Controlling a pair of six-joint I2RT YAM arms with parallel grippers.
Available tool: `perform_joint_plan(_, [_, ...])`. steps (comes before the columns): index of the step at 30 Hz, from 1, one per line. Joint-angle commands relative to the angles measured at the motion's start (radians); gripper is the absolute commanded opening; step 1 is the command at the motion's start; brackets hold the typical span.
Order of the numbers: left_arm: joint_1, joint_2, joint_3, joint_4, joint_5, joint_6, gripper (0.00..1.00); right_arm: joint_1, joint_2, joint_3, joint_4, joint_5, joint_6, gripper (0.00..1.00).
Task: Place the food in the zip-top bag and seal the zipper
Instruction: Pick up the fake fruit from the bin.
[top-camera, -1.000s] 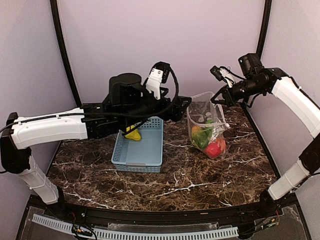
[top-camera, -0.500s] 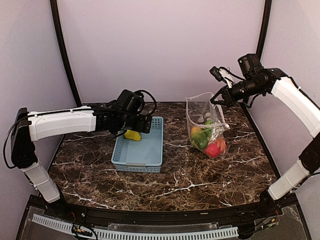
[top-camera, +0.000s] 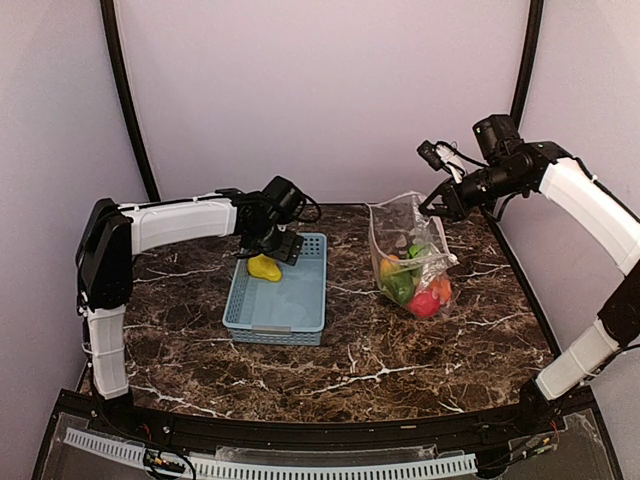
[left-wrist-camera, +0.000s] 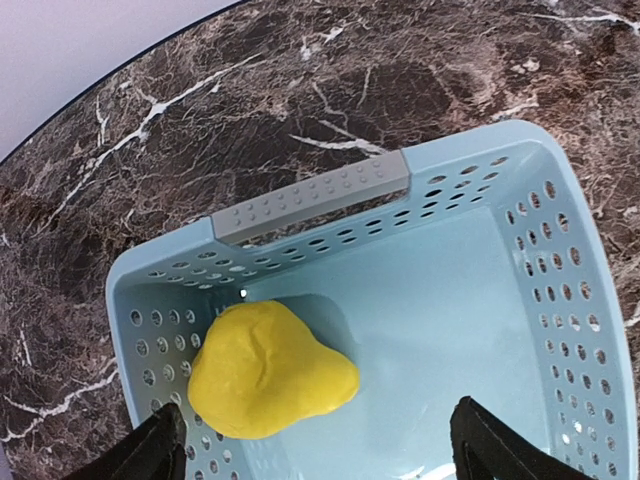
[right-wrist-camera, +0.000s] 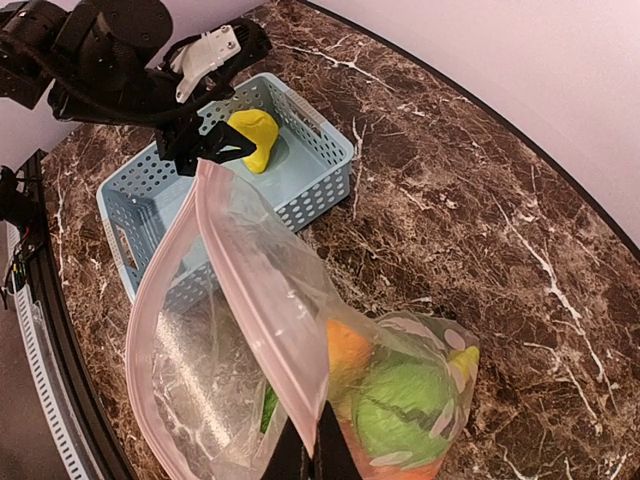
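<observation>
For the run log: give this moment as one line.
left gripper: open, above yellow fruit in basket | right gripper: shut on bag rim, bag open | zipper: unsealed

The pear (left-wrist-camera: 270, 370) is yellow; the basket (left-wrist-camera: 560, 260) pale blue, dotted with holes; the tabletop (top-camera: 400, 340) dark brown, veined white; the bag (right-wrist-camera: 200, 380) clear, its zipper (right-wrist-camera: 255, 290) pale pink; inside show green, orange and red.

Left claw (left-wrist-camera: 318, 445) spread wide (aimed downward), right claw (right-wrist-camera: 306, 452) clamped
</observation>
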Motion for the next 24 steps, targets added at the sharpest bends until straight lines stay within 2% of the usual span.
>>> perform_joint_plan(1, [0.035,0.052,0.089,-0.146,-0.006,0.054,0.91,0.003,-0.027,-0.013,0.023,-0.013,-0.005,0.0])
perform_joint_plan(9, [0.087,0.145,0.132,-0.129,0.091,0.058,0.85,0.004,-0.028,-0.017,0.02,-0.013,-0.006,0.0])
perform_joint_plan(14, [0.107,0.192,0.155,-0.145,0.078,0.055,0.86,0.004,-0.026,-0.014,0.017,-0.011,-0.009,0.0])
perform_joint_plan(19, [0.108,0.232,0.156,-0.134,0.144,0.071,0.87,0.004,-0.025,-0.013,0.014,-0.014,-0.008,0.0])
perform_joint_plan(21, [0.107,0.234,0.15,-0.131,0.166,0.068,0.84,0.004,-0.023,-0.013,0.015,-0.014,-0.008,0.0])
perform_joint_plan(24, [0.106,0.229,0.149,-0.143,0.186,0.059,0.72,0.004,-0.024,-0.015,0.015,-0.014,-0.008,0.0])
